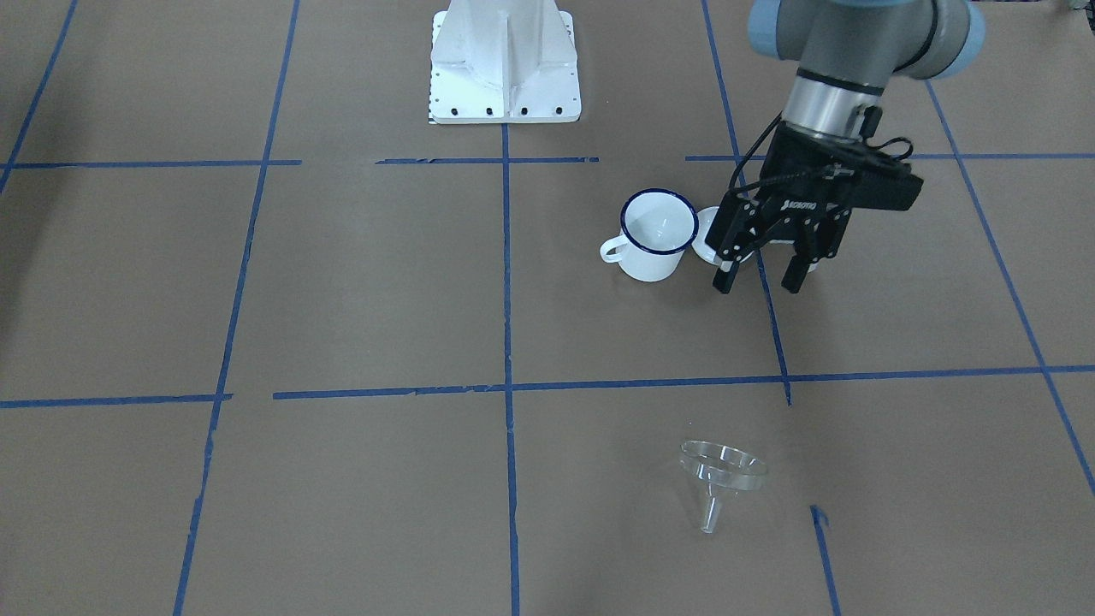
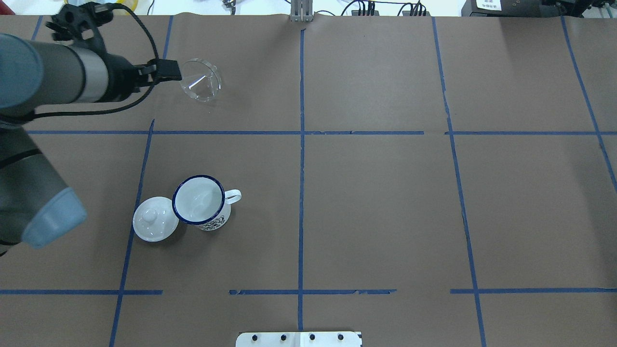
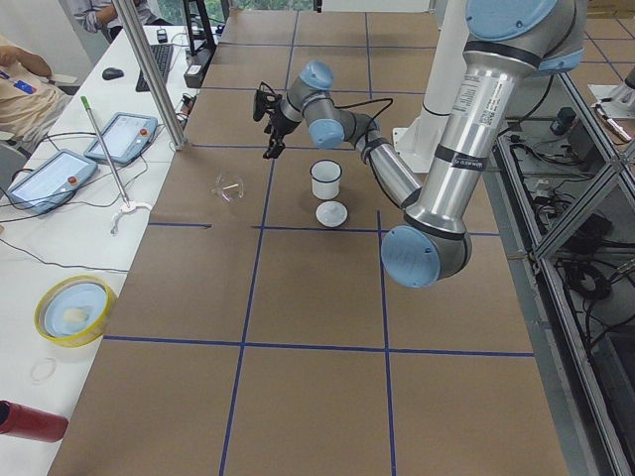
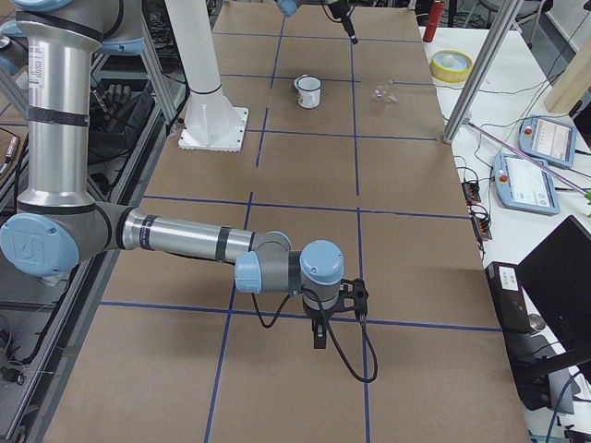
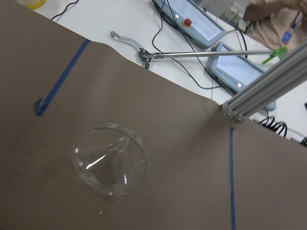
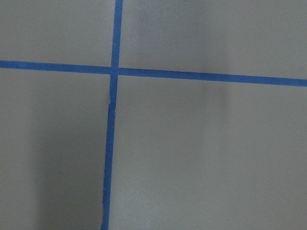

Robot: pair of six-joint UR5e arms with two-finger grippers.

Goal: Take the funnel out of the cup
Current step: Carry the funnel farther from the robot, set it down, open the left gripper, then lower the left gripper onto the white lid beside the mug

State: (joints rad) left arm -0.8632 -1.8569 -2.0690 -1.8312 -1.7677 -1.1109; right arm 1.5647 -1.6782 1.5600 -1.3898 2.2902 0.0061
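Left gripper, jaws apart and empty, is hovering near the clear funnel, which is lying well apart from the enamel mug; lifting straight up seems safest.

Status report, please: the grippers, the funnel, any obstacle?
Left gripper open, empty. Right gripper: empty, cannot tell if open or closed. Funnel out of cup, lying on table. Lid beside cup, no obstacle.

Clear funnel seemingly on its side, well apart from upright cup
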